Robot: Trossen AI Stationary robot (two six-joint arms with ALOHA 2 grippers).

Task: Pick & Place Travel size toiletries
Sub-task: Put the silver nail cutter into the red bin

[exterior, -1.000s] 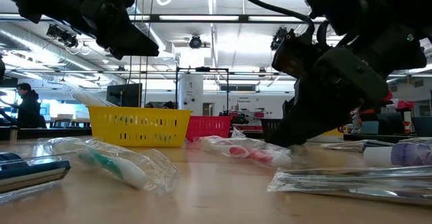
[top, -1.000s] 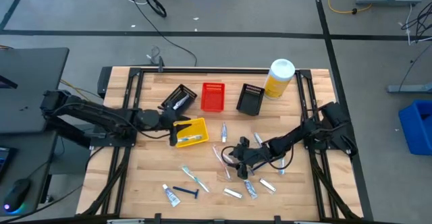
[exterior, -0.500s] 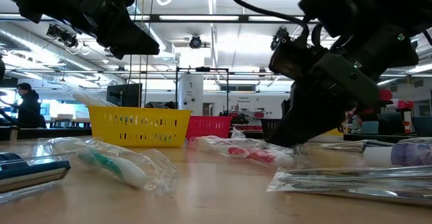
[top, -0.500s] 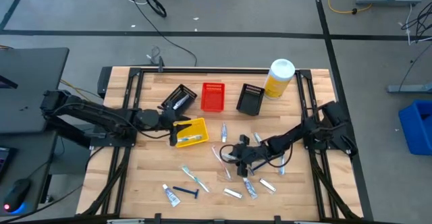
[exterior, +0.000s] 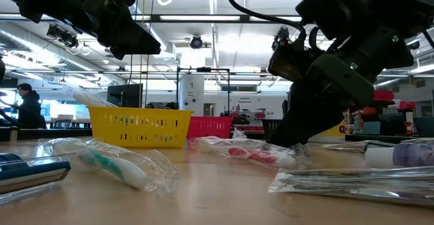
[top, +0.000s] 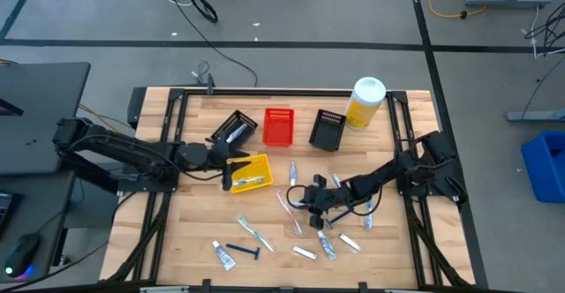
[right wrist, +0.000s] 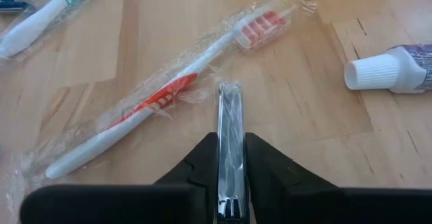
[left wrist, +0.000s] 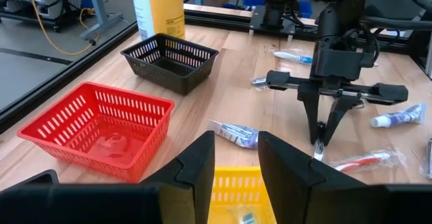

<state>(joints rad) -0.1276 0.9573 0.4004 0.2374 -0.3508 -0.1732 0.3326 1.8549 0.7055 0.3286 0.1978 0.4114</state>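
Wrapped silver metal item [right wrist: 230,143] pinched in right claw [right wrist: 230,158], right wrist view only

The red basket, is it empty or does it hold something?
Empty. In the left wrist view only bare mesh shows on the floor of the red basket, and the high view shows nothing inside it.
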